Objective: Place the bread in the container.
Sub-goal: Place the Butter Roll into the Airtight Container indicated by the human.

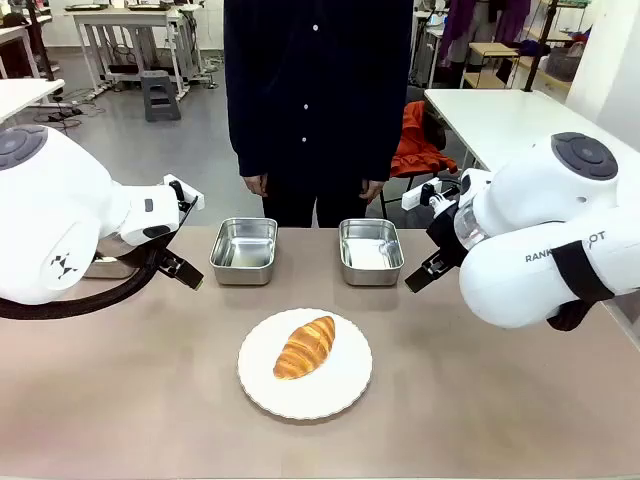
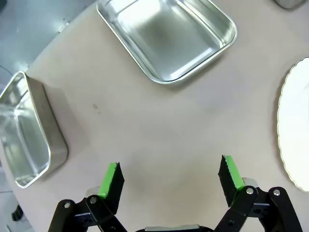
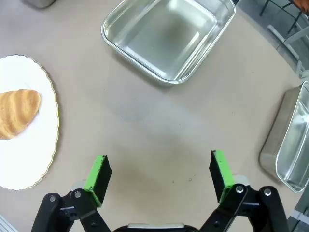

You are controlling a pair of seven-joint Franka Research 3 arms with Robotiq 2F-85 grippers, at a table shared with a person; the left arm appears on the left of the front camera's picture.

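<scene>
Step in hand: pick not yet begun; I am parked either side of the work.

Tabletop [image 1: 120, 400]: the plate [image 1: 340, 395] sits mid, near my edge. The left tray [image 1: 243, 278] and right tray [image 1: 372, 277] stand side by side at the far edge, before the person [image 1: 315, 90]. An outer tray [image 2: 29, 135] lies by the left edge, another outer tray [image 3: 289, 145] by the right. All look empty where I see in.

The bread [image 1: 305, 347] lies slanted on the plate, untouched.

Left gripper [image 2: 169, 174] and right gripper [image 3: 158, 170] hang over bare tabletop, fingers wide apart, nothing between.

Next, by my reckoning: bring one gripper over the bread, span its narrow width, close gently, then carry it to a tray. Which tray, I cannot tell.
</scene>
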